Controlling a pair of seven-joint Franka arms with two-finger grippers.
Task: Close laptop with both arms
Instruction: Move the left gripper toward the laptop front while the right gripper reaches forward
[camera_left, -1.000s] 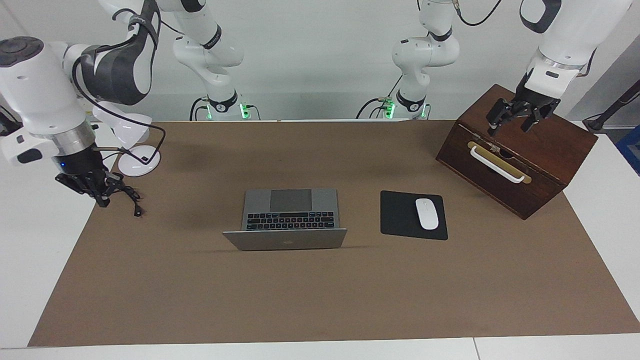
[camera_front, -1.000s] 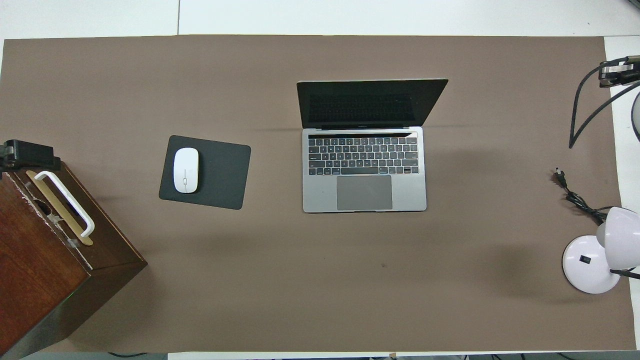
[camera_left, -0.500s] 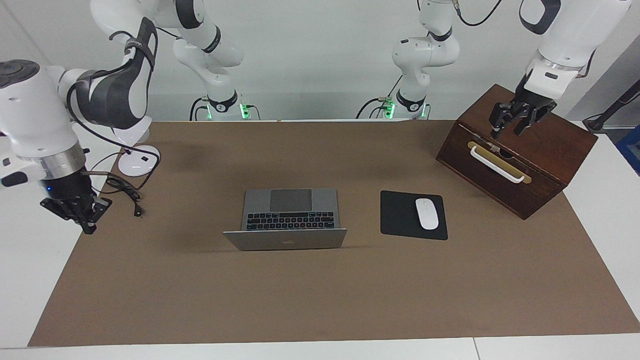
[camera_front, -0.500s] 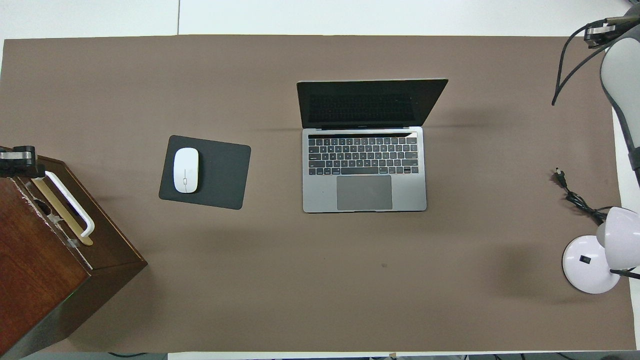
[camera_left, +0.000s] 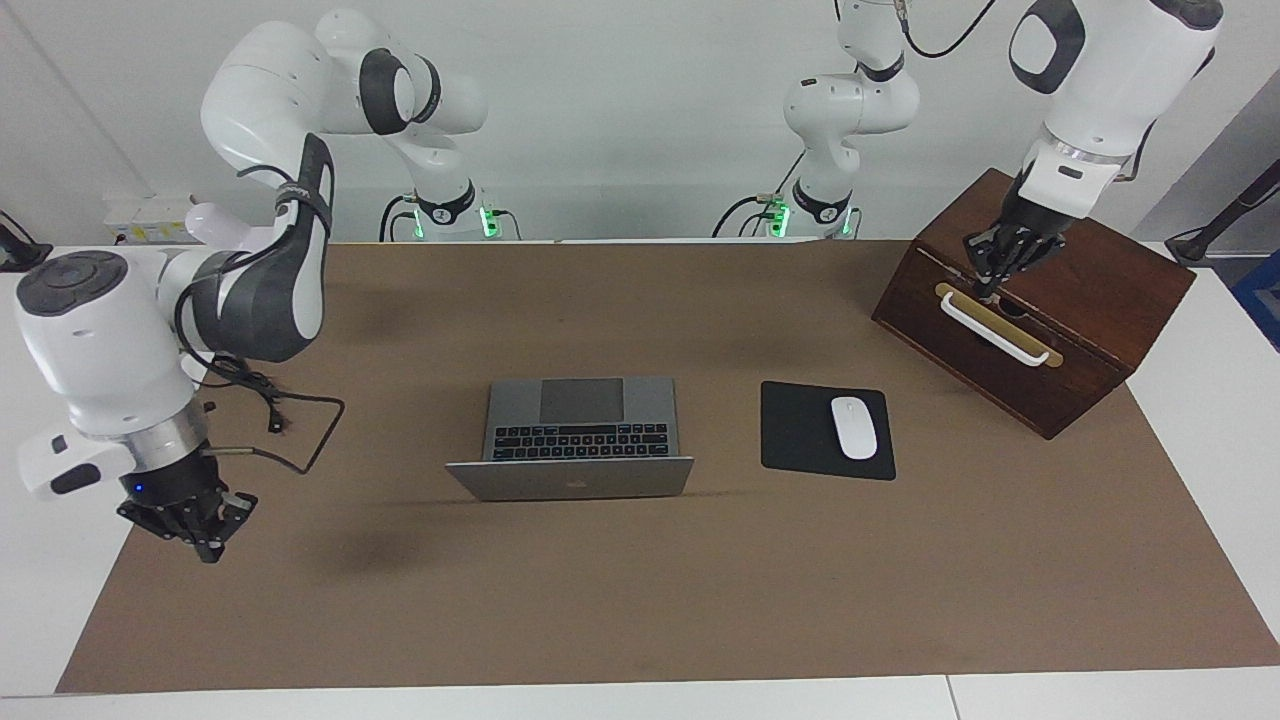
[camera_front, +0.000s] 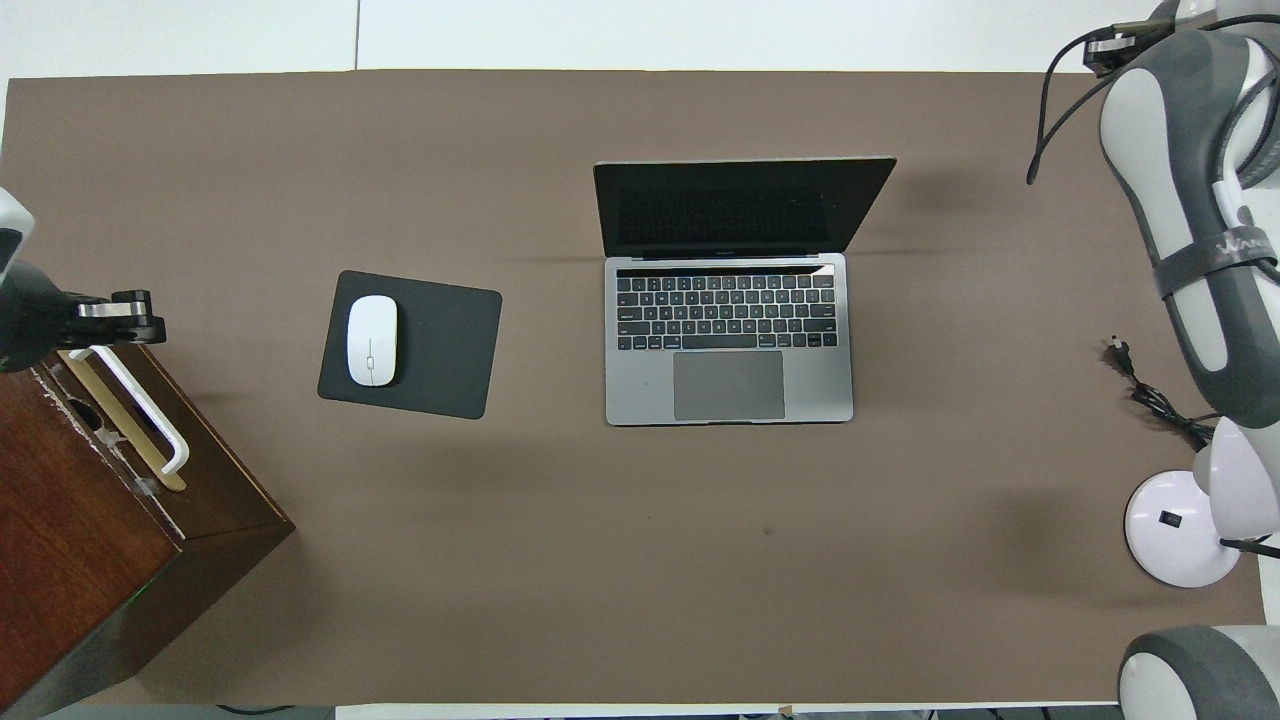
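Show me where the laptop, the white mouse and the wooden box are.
laptop (camera_front: 728, 385): overhead view, on the grey trackpad.
white mouse (camera_front: 371, 340): overhead view, middle of its top.
wooden box (camera_left: 1110, 280): facing view, on its bare top.

I read almost nothing here. The slim silver-grey metal laptop (camera_left: 570, 478) carries a dark apple logo on the back of its lid, a brand mark without letters. A grey strap on my white jointed right arm (camera_front: 1215, 247) bears pale lettering, too small to make out.
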